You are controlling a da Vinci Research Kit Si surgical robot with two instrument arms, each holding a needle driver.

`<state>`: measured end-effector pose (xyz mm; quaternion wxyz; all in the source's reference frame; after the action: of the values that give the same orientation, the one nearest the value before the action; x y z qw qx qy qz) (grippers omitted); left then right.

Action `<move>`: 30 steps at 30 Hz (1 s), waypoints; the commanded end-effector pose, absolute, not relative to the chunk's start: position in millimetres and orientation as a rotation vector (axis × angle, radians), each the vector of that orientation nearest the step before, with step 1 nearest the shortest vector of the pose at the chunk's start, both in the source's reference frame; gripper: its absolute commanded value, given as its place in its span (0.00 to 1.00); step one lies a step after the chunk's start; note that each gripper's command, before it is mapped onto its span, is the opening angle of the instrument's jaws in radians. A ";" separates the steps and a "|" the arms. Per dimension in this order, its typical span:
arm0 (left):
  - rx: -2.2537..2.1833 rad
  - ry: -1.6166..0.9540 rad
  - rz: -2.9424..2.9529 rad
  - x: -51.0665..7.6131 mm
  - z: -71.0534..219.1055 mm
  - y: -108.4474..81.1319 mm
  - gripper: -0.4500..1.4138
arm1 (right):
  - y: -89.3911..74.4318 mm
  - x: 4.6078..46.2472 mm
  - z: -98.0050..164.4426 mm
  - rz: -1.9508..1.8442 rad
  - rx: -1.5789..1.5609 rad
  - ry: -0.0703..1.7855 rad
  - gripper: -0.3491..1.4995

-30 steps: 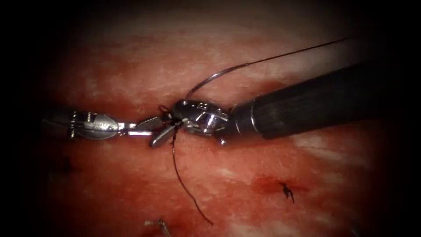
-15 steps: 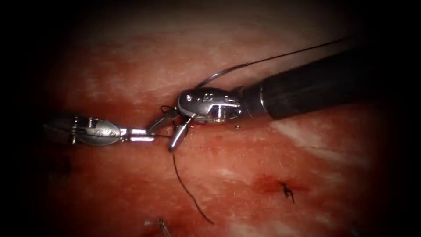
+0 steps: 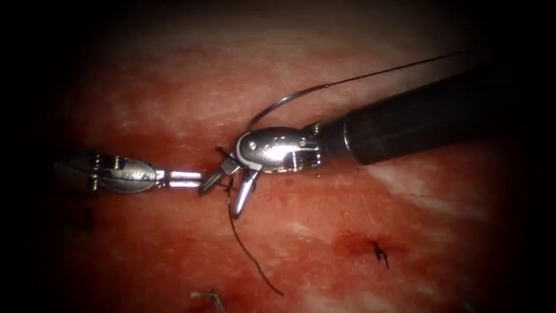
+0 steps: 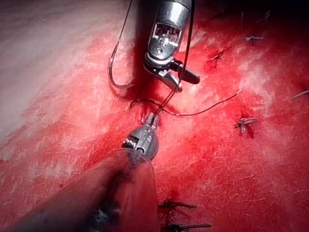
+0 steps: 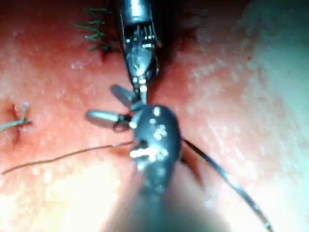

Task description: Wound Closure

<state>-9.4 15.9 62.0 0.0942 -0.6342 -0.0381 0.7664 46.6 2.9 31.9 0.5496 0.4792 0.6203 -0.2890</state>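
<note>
Finished dark knotted stitches [image 3: 379, 252] are noted; the curved steel needle [image 4: 116, 72] lies free. Dark thread [image 3: 243, 243] is pinched by the left tool [image 3: 205, 186]; the right tool's [image 3: 234, 185] jaws are spread, empty.

The endoscope view was dim, brightest over the middle of the tissue [image 3: 324, 232], with the edges sinking into a heavy black vignette. Hard glare sat on the metal behind the right hand [image 3: 221, 200] and the left hand [image 3: 200, 181]. The thread [image 3: 243, 243] stood out as a dark line. Both wrist views were strongly lit, and the wet tissue glistened.
</note>
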 end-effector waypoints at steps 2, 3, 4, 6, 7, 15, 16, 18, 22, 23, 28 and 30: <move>-1.882 -0.118 2.272 -10.3 62.2 15.0 0.00 | 1.8 47.0 32.7 -0.723 1.143 1.459 0.47; -1.884 -0.119 2.271 -10.4 62.2 14.9 0.00 | 1.5 47.1 32.8 -0.746 1.139 1.453 0.47; -1.881 -0.125 2.267 -10.5 62.1 14.9 0.00 | 1.3 47.1 32.8 -0.766 1.134 1.446 0.48; -1.880 -0.124 2.267 -10.5 62.0 14.8 0.00 | 0.7 47.2 33.1 -0.841 1.145 1.417 0.53; -1.878 -0.129 2.263 -10.5 62.0 14.8 0.00 | 0.5 47.2 33.2 -0.858 1.147 1.412 0.54; -1.874 -0.135 2.255 -10.5 62.1 14.5 0.00 | -1.7 47.0 34.0 -1.015 1.161 1.366 0.70; -1.874 -0.135 2.255 -10.5 62.1 14.5 0.00 | -1.9 46.9 34.0 -1.028 1.165 1.366 0.70; -1.870 -0.147 2.247 -10.4 62.2 14.6 0.00 | -2.4 46.7 34.1 -1.060 1.174 1.366 0.70; -1.870 -0.161 2.240 -9.8 62.7 14.7 0.00 | -3.6 45.8 34.3 -1.097 1.174 1.360 0.70; -1.870 -0.161 2.241 -9.8 62.8 14.7 0.00 | -3.8 45.6 34.4 -1.098 1.172 1.360 0.70; -1.867 -0.164 2.238 -9.8 62.9 14.6 0.00 | -4.7 44.9 34.7 -1.115 1.166 1.346 0.69; -1.866 -0.163 2.238 -9.9 62.8 14.5 0.00 | -4.9 45.1 34.8 -1.116 1.161 1.343 0.69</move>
<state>-9.3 15.2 62.3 0.1106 -0.6361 -0.0545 0.7617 44.6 -4.3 34.3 0.4999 0.4790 0.5542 -0.4621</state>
